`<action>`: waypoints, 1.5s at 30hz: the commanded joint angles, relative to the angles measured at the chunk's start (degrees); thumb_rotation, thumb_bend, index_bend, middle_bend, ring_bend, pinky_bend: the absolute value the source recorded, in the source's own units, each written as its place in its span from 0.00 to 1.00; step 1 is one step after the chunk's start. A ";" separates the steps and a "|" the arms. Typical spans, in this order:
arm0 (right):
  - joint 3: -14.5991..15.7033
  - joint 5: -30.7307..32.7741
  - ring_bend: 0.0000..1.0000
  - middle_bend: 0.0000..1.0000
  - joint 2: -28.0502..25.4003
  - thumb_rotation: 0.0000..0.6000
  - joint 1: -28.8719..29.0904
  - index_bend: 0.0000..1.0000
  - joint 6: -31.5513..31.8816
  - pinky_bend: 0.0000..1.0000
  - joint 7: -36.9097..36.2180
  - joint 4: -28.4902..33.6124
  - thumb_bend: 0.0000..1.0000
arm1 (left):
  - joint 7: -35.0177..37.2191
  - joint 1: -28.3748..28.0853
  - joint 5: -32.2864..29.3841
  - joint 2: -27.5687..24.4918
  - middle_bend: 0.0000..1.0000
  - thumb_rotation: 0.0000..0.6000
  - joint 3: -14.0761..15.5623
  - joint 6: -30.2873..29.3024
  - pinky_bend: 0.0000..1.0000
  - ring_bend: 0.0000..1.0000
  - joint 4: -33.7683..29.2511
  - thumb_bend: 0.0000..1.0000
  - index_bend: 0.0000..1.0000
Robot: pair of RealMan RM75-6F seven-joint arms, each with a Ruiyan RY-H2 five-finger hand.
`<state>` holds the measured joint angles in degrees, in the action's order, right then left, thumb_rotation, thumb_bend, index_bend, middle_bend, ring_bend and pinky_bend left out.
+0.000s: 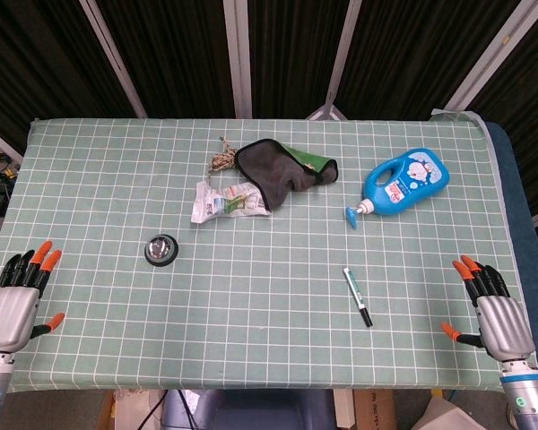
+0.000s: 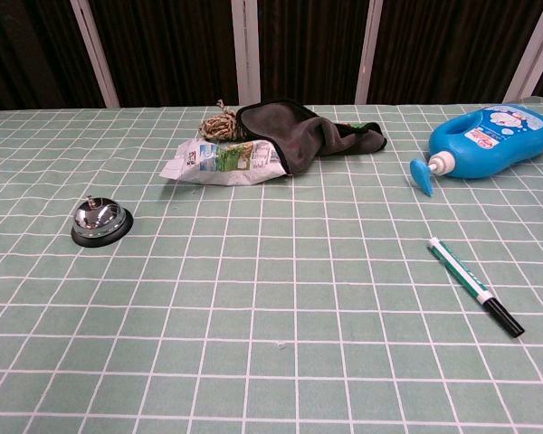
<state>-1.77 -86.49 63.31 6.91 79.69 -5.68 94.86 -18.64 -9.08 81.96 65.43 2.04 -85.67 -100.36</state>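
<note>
A green-and-white marker [image 1: 357,296] lies untouched on the checked tabletop [image 1: 251,358], right of centre and toward the near edge — nothing has been lifted, and by the look of things no handling has begun. Its long axis runs diagonally: the black capped end points toward the near right corner, the green end back toward the middle of the tabletop.

The right hand [image 1: 490,309] rests at the near right edge, fingers spread and holding nothing, near the marker but clearly apart from it. The left hand [image 1: 16,296] sits at the near left edge, likewise spread and empty; its closest neighbour is a small metal call bell [image 1: 161,248], standing well apart from it. Neither hand shows in the chest view.

Farther back, a blue pump bottle [image 1: 405,184] lies on its side at the right, nozzle aimed toward the centre. Near the far middle a dark grey cloth [image 1: 278,170] with a green edge is heaped partly over a crumpled plastic wrapper [image 1: 224,201] — a small bundle of twine [image 1: 221,158] lies just beside the cloth.
</note>
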 commanded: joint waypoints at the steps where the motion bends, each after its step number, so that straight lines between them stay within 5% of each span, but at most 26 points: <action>1: -0.02 -0.22 0.00 0.00 0.20 1.00 0.16 0.00 -0.05 0.00 0.43 -0.08 0.22 | -0.16 -0.06 0.34 -0.07 0.00 1.00 0.01 0.60 0.00 0.00 0.61 0.11 0.00; 6: 0.24 -0.44 0.00 0.00 0.33 1.00 0.04 0.00 0.00 0.00 0.85 0.14 0.22 | -0.48 -1.72 0.67 -0.19 0.00 1.00 -0.92 2.93 0.00 0.00 0.16 0.16 0.00; 13: 0.25 -0.40 0.00 0.00 0.33 1.00 -0.03 0.00 0.08 0.00 0.91 0.15 0.22 | -4.25 -8.23 -0.07 0.59 0.00 1.00 -3.79 11.51 0.00 0.00 -0.29 0.55 0.00; 18: 0.17 0.05 0.00 0.00 0.39 1.00 0.25 0.00 -0.64 0.00 0.80 0.10 0.22 | -5.39 -14.11 -4.42 2.18 0.00 1.00 -5.96 21.32 0.00 0.00 0.86 0.66 0.00; 27: 0.13 0.07 0.00 0.00 0.00 1.00 0.23 0.00 -0.63 0.00 -0.03 0.21 0.22 | -9.21 -20.01 -9.90 6.69 0.00 1.00 -7.38 29.70 0.00 0.00 4.63 0.69 0.00; 45: 0.26 -0.17 0.00 0.00 -0.07 1.00 0.24 0.00 -0.65 0.00 -0.46 0.31 0.22 | -11.87 -21.27 -15.09 11.69 0.00 1.00 -5.76 30.53 0.00 0.00 10.25 0.69 0.00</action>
<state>-1.51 -86.66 63.24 7.15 79.04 -6.14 95.16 -30.79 -30.33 67.01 76.95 -3.91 -55.39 -90.41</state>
